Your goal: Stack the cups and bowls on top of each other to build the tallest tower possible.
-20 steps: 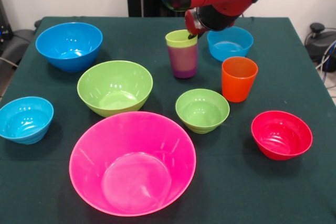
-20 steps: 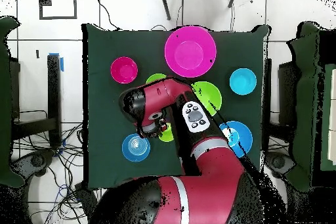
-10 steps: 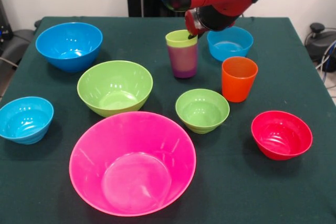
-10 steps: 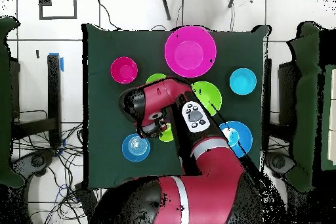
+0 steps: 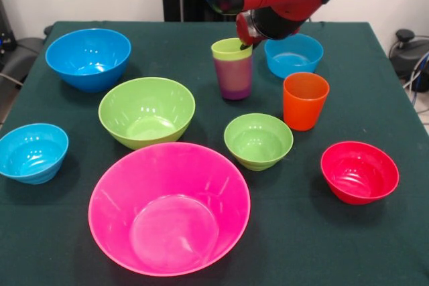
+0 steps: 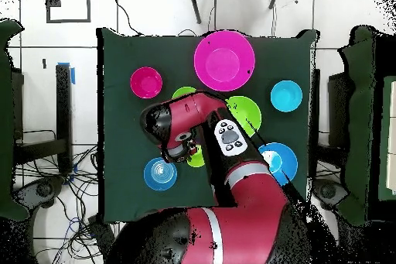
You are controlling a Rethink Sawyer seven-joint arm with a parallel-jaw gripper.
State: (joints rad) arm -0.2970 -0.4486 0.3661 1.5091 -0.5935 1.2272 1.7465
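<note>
Seven bowls sit apart on the green table (image 5: 375, 246) – lime cup (image 5: 231, 50) nested in the purple cup (image 5: 234, 80), gripper (image 5: 242, 46) at its rim, grip impossible to tell

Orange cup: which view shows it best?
Front view. The orange cup stands upright and unobstructed on the table, between the small green bowl and a light-blue bowl. In the overhead view the arm covers that spot, so the cup can't be made out.

Front camera faces the table (image 5: 375, 246) closely; overhead looks straight down, farther.
</note>
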